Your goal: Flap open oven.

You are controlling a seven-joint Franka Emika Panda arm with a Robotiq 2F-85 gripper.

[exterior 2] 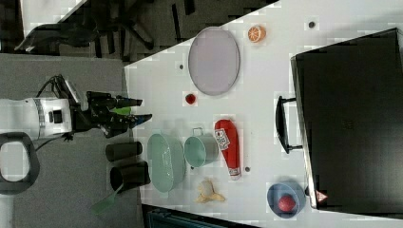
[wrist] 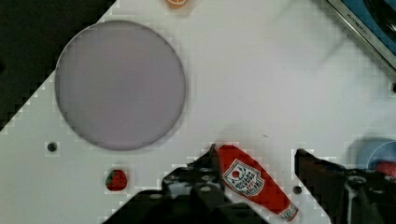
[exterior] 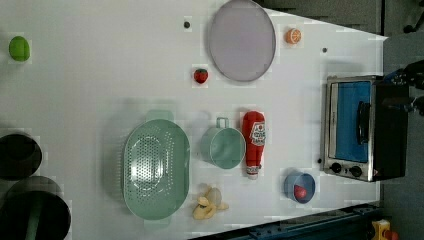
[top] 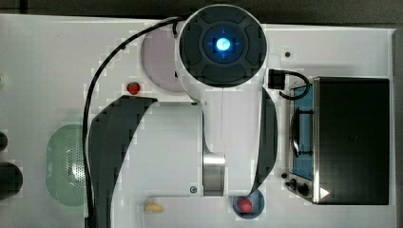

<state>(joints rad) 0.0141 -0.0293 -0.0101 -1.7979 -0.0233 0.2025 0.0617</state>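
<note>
The boxy black-topped toaster oven point(exterior: 361, 129) with a blue glass door sits shut at the left view's right edge of the white bench point(exterior: 90, 75). The black hand point(wrist: 256, 163) hangs released above the red ketchup bottle point(wrist: 254, 183), grasping nothing.

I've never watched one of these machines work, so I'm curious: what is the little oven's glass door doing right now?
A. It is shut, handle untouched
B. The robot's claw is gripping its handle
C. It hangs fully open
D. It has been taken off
A: the oven has its blue glass door flat against the front, and the open gripper hangs clear of it, high above the middle of the table.
</note>
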